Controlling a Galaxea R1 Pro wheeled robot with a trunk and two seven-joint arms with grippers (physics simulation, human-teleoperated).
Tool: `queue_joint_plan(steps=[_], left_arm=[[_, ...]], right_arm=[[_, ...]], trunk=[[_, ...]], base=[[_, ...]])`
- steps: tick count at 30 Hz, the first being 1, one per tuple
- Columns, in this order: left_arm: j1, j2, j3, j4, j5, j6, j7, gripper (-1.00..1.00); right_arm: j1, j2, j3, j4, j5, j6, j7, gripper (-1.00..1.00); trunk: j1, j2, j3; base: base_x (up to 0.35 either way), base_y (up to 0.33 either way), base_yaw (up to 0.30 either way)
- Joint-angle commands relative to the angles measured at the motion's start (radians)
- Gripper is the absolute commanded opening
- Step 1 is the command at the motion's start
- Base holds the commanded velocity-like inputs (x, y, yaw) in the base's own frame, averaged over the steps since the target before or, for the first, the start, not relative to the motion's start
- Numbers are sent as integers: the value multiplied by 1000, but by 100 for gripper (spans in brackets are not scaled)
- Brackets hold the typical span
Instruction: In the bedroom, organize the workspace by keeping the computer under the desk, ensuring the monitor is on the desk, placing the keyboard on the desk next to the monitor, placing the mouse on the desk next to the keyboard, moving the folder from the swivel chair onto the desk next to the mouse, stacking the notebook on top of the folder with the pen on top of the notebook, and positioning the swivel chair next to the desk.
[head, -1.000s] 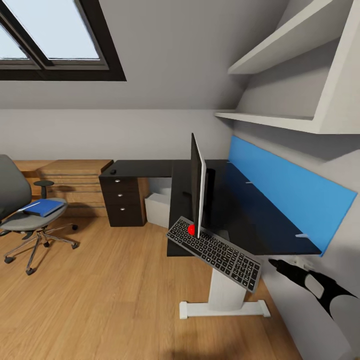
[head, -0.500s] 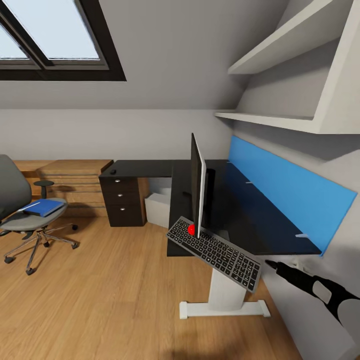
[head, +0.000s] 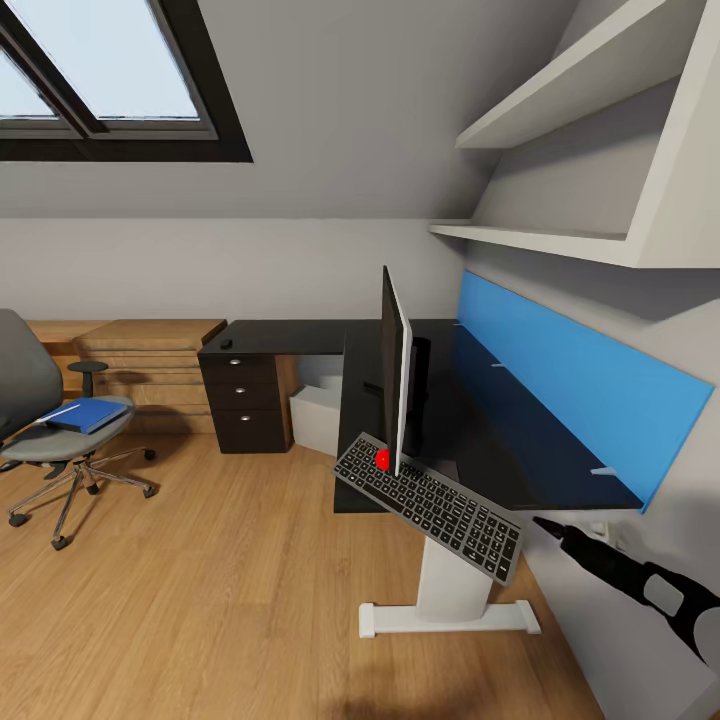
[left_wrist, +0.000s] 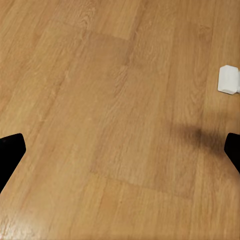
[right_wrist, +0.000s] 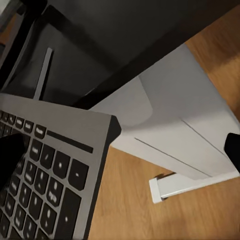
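Head and wrist views of the workspace. The keyboard (head: 430, 505) lies at the near end of the desk (head: 480, 420), tilted, with one end resting on the black top by the foot of the monitor (head: 396, 375) and the other end hanging out past the edge over the white desk leg (head: 450, 590). Judge it a stiff, light, thin slab with smooth edges, so it should lift as one piece but may slip or pivot if you pinch it at a corner; take it across its narrow width near the overhanging end, where both long edges are free. Your right gripper (head: 550, 527) points at that end from just beside it, touching nothing; in the right wrist view its two dark fingertips (right_wrist: 233, 150) sit well apart at the frame's sides with the keyboard (right_wrist: 50, 170) between and beyond them, so it reads as wide open and empty. The left gripper (left_wrist: 120, 155) hangs over bare wood floor (left_wrist: 100, 100), fingertips likewise spread wide, holding nothing. The monitor stands edge-on (top-heavy on a thin stand, best left unbumped). Farther off, the mouse (head: 227, 344) sits above the drawer unit (head: 243, 400), the computer (head: 318, 415) under the desk, and the folder (head: 88, 414) on the swivel chair (head: 55, 430).
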Motion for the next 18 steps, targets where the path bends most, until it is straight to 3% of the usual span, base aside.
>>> queue_joint_plan(steps=[1,7,18], left_arm=[[-1,0,-3,1,10,-3,-1,100],[-1,0,-3,0,10,-3,-1,100],[0,0,-3,0,10,-3,-2,100]], right_arm=[[-1,-2,-8,2,-3,10,8,100],[5,-6,-8,9,-10,9,39,100],[41,-7,-8,11,-12,-8,160,100]], trunk=[[0,-1,-1],[0,-1,-1],[0,-1,-1]], base=[[0,0,0],[0,0,0],[0,0,0]])
